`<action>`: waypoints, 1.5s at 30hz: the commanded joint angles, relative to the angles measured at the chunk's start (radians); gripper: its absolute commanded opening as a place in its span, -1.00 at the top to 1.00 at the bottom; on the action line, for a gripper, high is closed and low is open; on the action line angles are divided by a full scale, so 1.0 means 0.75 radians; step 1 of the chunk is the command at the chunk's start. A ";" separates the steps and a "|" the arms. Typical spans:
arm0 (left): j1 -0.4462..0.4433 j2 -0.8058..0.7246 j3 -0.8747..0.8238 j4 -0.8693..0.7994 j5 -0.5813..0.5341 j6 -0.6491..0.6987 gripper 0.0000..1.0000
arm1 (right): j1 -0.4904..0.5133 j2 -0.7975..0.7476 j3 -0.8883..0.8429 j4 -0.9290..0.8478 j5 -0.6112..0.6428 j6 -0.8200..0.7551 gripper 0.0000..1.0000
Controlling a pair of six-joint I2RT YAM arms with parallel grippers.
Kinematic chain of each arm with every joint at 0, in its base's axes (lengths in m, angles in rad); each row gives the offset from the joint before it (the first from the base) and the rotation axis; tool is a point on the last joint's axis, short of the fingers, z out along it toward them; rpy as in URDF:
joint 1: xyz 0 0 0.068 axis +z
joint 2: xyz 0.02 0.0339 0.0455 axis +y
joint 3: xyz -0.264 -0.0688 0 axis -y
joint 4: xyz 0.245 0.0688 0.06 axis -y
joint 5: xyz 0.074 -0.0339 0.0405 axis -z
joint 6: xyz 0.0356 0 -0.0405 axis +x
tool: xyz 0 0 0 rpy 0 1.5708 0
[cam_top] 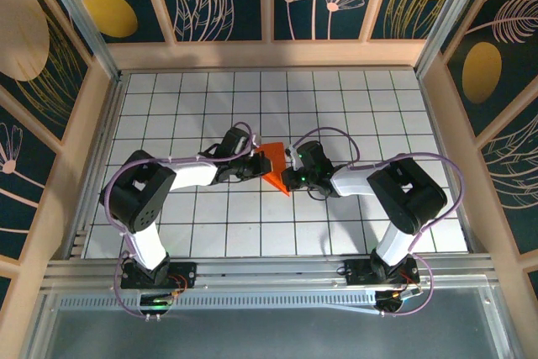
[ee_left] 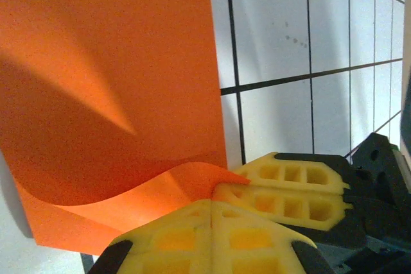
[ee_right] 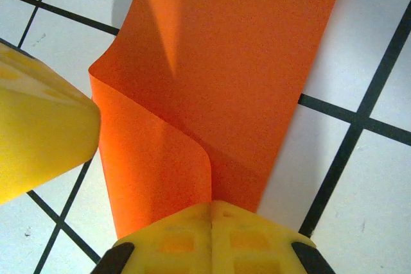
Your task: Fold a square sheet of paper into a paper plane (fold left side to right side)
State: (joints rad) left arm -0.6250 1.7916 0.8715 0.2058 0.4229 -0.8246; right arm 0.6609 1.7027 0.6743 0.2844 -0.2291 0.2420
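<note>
**Orange sheet mid-fold, right gripper pinching it: how I reckon it handles**

Watching from above the rig, so I'll place everything off the white gridded table [cam_top: 202,224].

The square sheet of paper [cam_top: 274,166] sits around the middle of the table, a touch toward its far side. From above it reads as a pointed orange wedge. Most of it lies flat on the table, but one side is lifted and rolls over in a soft loop, with no sharp crease there that I can make out.

The left gripper [ee_left: 212,210] is just left of the table's middle. Its yellow jaws are pressed together, with nothing caught between the tips. The right gripper [ee_right: 212,213] is just right of the table's middle, jaws together too, clamped on the looped part. The two sets of tips sit very near each other.

My take on handling:
- It looks thin, featherlight and floppy, and the lifted side sags into a curve.
- It probably slides easily on that smooth table, so dragging it would shift the whole sheet.
- It'd crumple or tear if the two grippers pull against each other.
- The best hold is an edge or corner, tips only, kept low to the table.
- A fold likely won't set until it's pressed flat against the table.
</note>
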 commanded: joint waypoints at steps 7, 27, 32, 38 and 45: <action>-0.012 0.050 0.001 0.033 0.010 -0.012 0.92 | 0.010 0.069 -0.005 -0.113 0.048 -0.016 1.00; -0.013 0.049 -0.059 0.008 -0.041 0.003 0.93 | 0.012 0.074 -0.001 -0.126 0.062 -0.020 1.00; -0.013 0.044 -0.071 0.001 -0.046 0.007 0.93 | 0.012 0.079 -0.002 -0.120 0.064 -0.018 1.00; -0.013 0.028 -0.086 -0.013 -0.068 0.010 0.93 | 0.015 0.090 0.004 -0.117 0.062 -0.013 1.00; -0.013 0.043 -0.089 -0.019 -0.079 0.010 0.93 | 0.015 0.078 -0.002 -0.119 0.070 -0.012 1.00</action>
State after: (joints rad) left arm -0.6289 1.8225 0.8196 0.2062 0.3824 -0.8238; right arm 0.6640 1.7161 0.6865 0.2890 -0.2260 0.2420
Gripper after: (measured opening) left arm 0.048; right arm 0.051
